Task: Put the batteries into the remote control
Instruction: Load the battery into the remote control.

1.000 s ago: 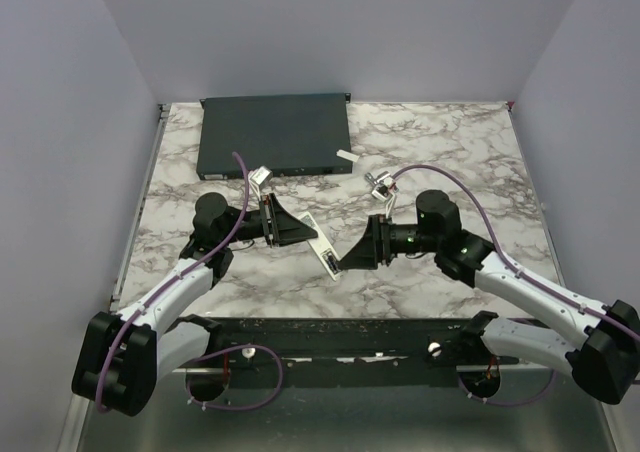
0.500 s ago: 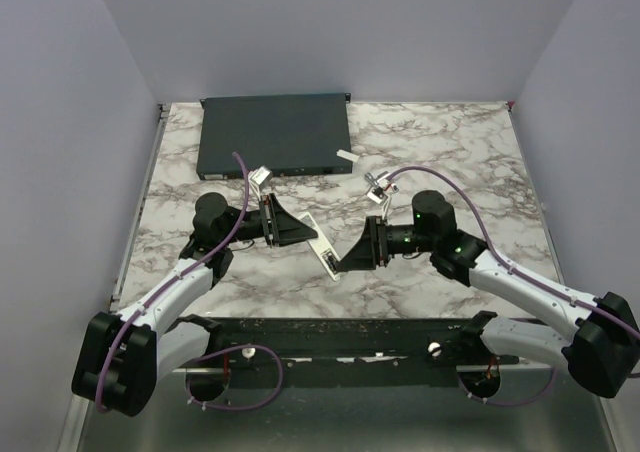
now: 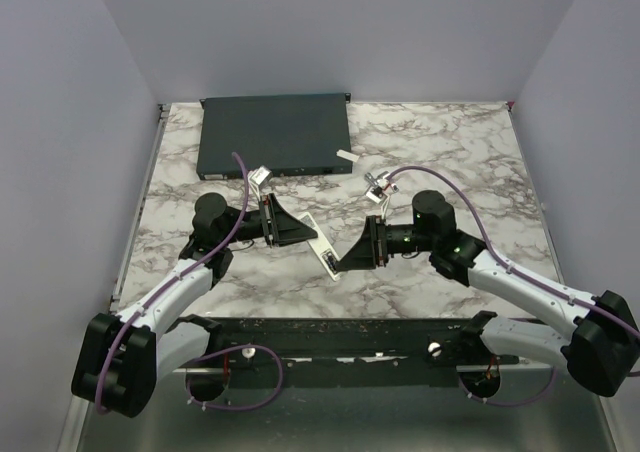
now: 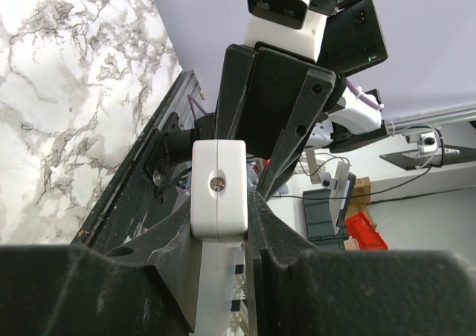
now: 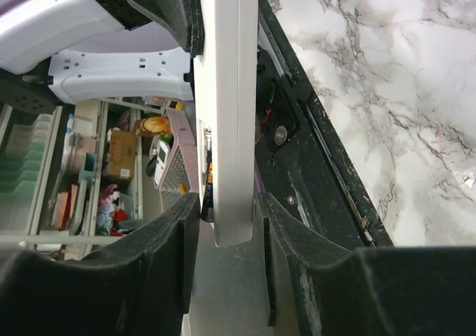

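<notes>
The white remote control [image 3: 320,242] is held in the air between the two arms, above the table's front middle. My left gripper [image 3: 308,234] is shut on its far end, and the left wrist view shows the pads pressed against the remote control [image 4: 219,187] on both sides. My right gripper [image 3: 341,263] straddles the near end. In the right wrist view its fingers [image 5: 172,224] flank the remote control [image 5: 236,91] with a thin gap on each side. A slim dark piece with an orange tint [image 5: 209,191] lies along the remote's left face; I cannot tell whether it is one of the batteries.
A large flat dark-grey box [image 3: 275,134] lies at the back of the marble table [image 3: 470,162]. A small white piece [image 3: 345,155] rests by the box's front right corner. The black base rail [image 3: 330,334] runs along the near edge.
The right gripper has shifted slightly left onto the remote's near end, and its jaws have narrowed around it. The left arm and the remote have stayed still.
</notes>
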